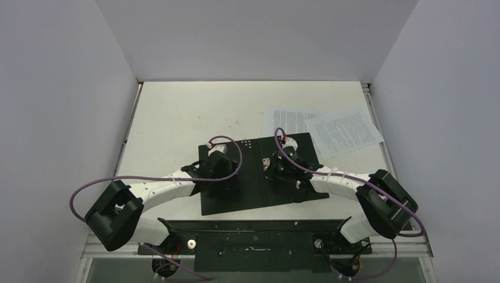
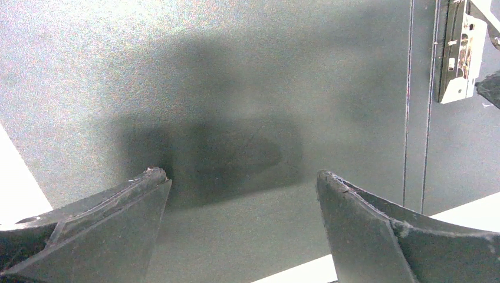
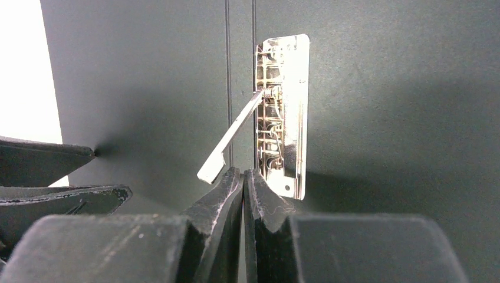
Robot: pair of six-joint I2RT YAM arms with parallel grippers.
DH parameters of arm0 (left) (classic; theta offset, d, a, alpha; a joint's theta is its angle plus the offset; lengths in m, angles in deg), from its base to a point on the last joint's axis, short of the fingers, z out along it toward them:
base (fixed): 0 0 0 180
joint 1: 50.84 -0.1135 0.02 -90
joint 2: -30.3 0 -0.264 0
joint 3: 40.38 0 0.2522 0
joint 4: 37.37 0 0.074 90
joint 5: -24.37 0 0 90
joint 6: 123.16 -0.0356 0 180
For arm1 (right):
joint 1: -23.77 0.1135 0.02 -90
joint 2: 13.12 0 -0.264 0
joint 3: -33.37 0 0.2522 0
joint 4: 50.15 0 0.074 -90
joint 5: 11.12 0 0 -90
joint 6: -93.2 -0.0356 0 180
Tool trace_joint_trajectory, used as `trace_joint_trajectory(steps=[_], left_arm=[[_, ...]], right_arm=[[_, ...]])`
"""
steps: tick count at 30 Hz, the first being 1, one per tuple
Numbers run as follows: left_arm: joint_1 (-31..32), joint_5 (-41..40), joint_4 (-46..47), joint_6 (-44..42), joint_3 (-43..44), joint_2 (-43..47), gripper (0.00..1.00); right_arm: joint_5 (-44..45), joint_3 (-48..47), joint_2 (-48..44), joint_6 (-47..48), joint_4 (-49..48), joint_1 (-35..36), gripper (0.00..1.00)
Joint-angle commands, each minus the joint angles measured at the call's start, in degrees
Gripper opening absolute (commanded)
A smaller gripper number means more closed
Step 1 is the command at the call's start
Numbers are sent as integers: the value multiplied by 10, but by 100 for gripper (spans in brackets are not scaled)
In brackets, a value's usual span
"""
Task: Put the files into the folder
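Note:
The folder [image 1: 253, 191] lies open on the table, black inside up, and fills the left wrist view [image 2: 236, 71] and the right wrist view [image 3: 383, 88]. A metal clip [image 3: 286, 118] sits by its spine, with the lever [image 3: 233, 138] raised. The two files [image 1: 345, 131] [image 1: 289, 119] lie overlapping on the table beyond the folder's far right corner, outside it. My left gripper [image 1: 227, 175] [image 2: 240, 174] is open and empty, low over the folder's left half. My right gripper [image 1: 277, 168] [image 3: 243, 172] is shut with nothing between the fingers, its tips just below the clip and lever.
White walls close in the table [image 1: 194, 112] on three sides. A black base rail [image 1: 253, 236] runs along the near edge between the arm bases. The left gripper's fingers [image 3: 53, 159] show at the left of the right wrist view, close to my right gripper.

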Motion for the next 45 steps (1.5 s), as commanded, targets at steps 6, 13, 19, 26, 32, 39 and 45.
trace_joint_trajectory(steps=[6, 13, 19, 26, 32, 39, 45], left_arm=[[5, 18, -28, 10, -12, -9, 97], [5, 21, -26, 10, -13, -13, 97], [5, 22, -23, 10, -14, -14, 97], [5, 19, -22, 10, -16, -15, 97], [5, 17, -23, 10, -14, -17, 97], [5, 14, -23, 9, -14, -22, 97], [5, 13, -23, 8, -11, -24, 97]], right_arm=[[-27, -12, 34, -13, -67, -17, 5], [-41, -33, 50, 5, -79, -39, 5], [-64, -52, 63, 8, -86, -54, 5], [-79, -67, 78, 2, -99, -60, 5], [-78, -93, 103, 7, -97, -67, 5], [-73, -120, 132, 19, -96, -79, 5], [-77, -145, 141, 33, -87, -87, 5]])
